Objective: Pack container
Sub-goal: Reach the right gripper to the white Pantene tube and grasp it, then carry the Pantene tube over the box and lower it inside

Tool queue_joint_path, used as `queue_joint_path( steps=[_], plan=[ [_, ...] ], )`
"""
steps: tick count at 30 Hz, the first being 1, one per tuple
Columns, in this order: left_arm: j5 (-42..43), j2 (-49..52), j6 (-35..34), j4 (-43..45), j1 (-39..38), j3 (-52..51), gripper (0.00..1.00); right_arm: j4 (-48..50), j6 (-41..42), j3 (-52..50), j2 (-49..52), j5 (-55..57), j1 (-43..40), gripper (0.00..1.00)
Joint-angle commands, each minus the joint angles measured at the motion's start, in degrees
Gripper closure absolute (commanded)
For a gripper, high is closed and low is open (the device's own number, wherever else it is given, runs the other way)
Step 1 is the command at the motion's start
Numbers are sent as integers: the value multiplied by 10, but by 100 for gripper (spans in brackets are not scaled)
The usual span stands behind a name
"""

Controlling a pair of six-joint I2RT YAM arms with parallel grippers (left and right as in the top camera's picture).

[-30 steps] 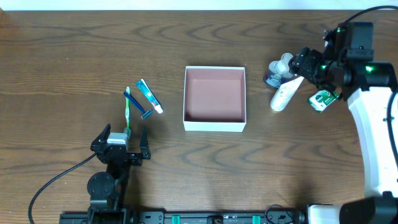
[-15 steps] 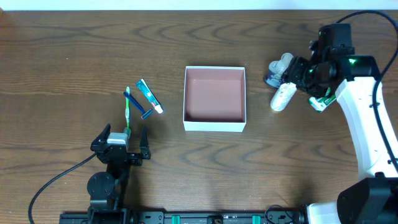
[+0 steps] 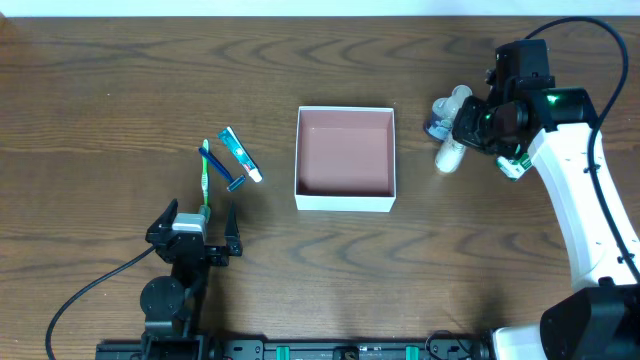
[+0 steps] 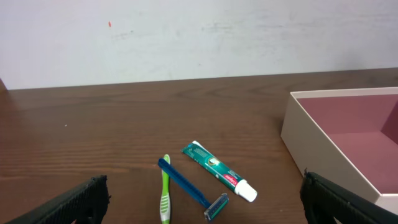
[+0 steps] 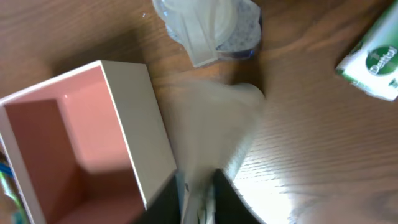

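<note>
The container is a square, shallow white box with a pink floor, standing mid-table. To its right, my right gripper is shut on a white tube. In the right wrist view the tube is blurred and pinched between the dark jaws at the bottom edge, next to the container's wall. My left gripper stands open near the front left. A green toothbrush, a blue razor and a toothpaste tube lie just ahead of it, untouched.
A clear plastic bottle stands just beyond the white tube. A green-and-white packet sits right of the gripper, partly under the right arm. A pale wall runs behind the table's far edge.
My right gripper moved left over the white tube and closed on it. The tube now shows shorter beneath the gripper. The left arm has not moved.
</note>
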Motion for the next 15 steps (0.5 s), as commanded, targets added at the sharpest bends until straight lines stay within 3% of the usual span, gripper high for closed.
queue_joint_path(
  steps=[1,6,15],
  plan=[
    [6,0,0,-21,3,-9,2,-7,2,7,11,8,8,99],
    [6,0,0,-21,3,-9,2,-35,-2,7,15,22,8,99],
    [6,0,0,-21,3,-9,2,-73,-96,14,-26,22,13,99]
  ],
)
